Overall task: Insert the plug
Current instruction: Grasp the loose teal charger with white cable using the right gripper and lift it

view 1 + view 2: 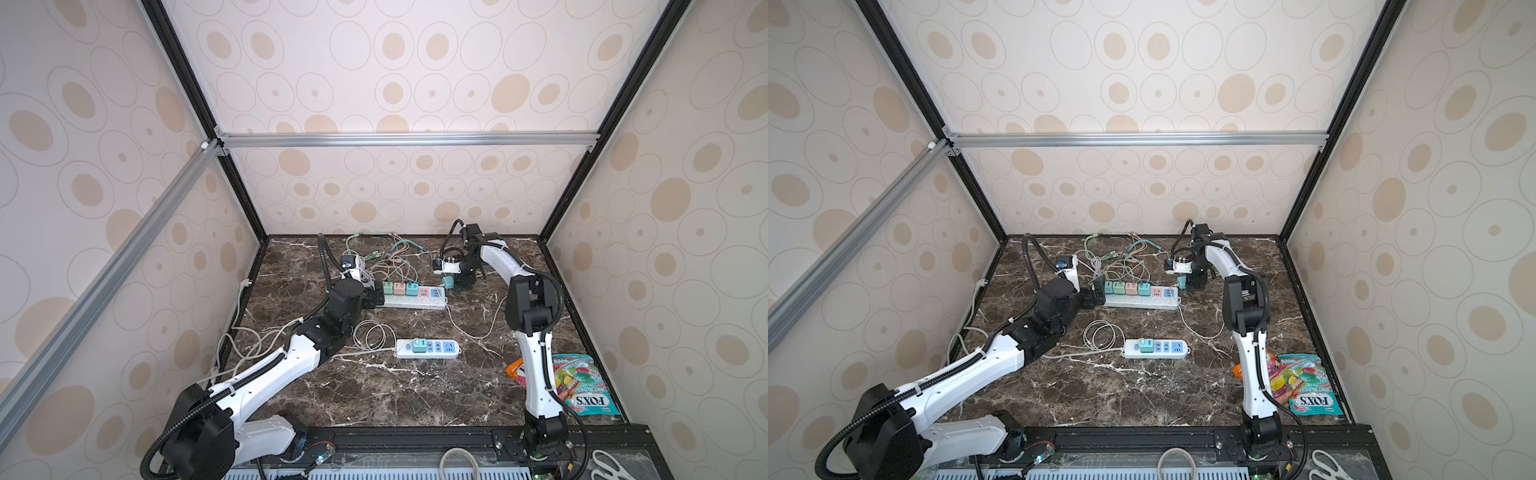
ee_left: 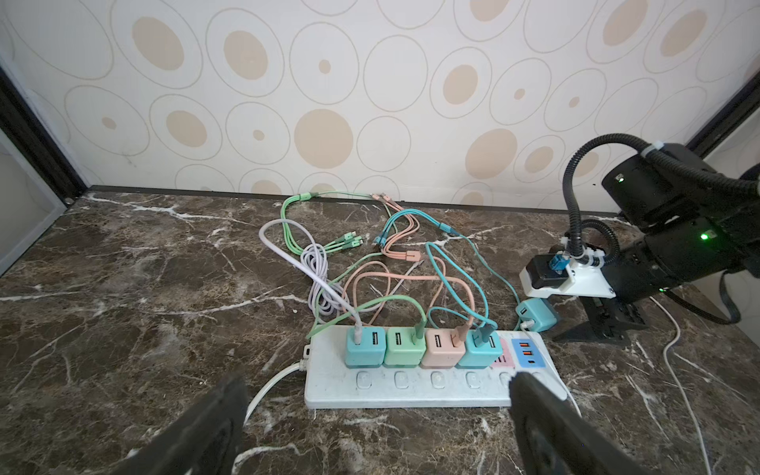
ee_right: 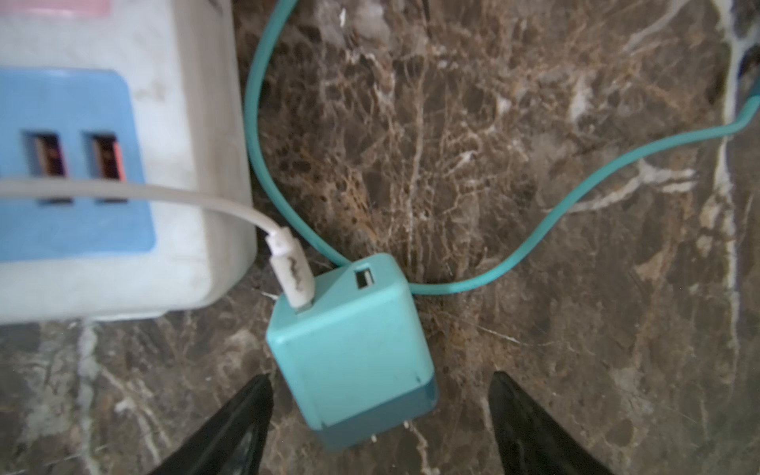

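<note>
Right wrist view checked first. Found the teal charger plug loose on the marble tabletop, tipped on its side, just beside the end of the white power strip and in no socket. Noted a white USB cable seated in one port. Found the right gripper parted, one finger either side of the plug, touching neither face, holding nothing.

Located the plug in both top views at about two o'clock from the strip's middle. Found the left gripper spread wide and empty at the strip's nine o'clock end, seemingly placed to steady it. Counted four charger cubes already seated, with the pink socket beside them vacant and partly hidden.

Judged step in hand: grasping the plug, insertion not begun. Next move calls for closing squarely on the flat faces, lifting, turning pins downward, carrying toward eight o'clock to the pink socket and pressing straight down. Pin direction hard to read, so worth confirming first.
</note>
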`<action>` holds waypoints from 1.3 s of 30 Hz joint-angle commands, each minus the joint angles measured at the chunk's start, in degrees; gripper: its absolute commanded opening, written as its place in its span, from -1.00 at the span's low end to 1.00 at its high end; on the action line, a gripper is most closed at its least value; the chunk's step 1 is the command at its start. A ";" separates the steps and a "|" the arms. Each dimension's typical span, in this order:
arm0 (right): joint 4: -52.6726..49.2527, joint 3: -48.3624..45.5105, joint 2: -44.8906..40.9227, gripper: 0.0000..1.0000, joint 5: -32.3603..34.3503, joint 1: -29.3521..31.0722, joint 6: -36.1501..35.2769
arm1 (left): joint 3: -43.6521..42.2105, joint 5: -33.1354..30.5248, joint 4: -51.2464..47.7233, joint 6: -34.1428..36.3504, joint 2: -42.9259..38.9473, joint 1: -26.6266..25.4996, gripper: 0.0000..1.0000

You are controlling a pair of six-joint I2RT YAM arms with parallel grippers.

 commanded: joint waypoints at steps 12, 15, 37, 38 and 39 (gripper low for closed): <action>-5.85 -0.69 0.92 0.22 -2.48 0.24 -6.19 | 3.58 -1.12 -2.95 -0.20 -1.09 0.31 0.97; -5.41 -2.08 -0.33 0.08 -2.41 -0.30 -6.10 | 3.14 -0.76 -2.62 -0.10 -1.39 0.26 0.97; 5.53 -13.51 -9.19 -0.30 -6.02 -0.22 4.20 | 1.25 6.16 -0.01 0.55 -0.28 0.33 0.97; 7.49 -15.28 -10.68 -0.34 -6.55 -0.22 4.86 | 1.72 7.14 -0.66 0.71 0.23 0.33 0.97; 9.87 -17.43 -12.52 -0.35 -7.21 -0.22 5.94 | 2.50 7.97 -1.51 0.84 0.94 0.31 0.97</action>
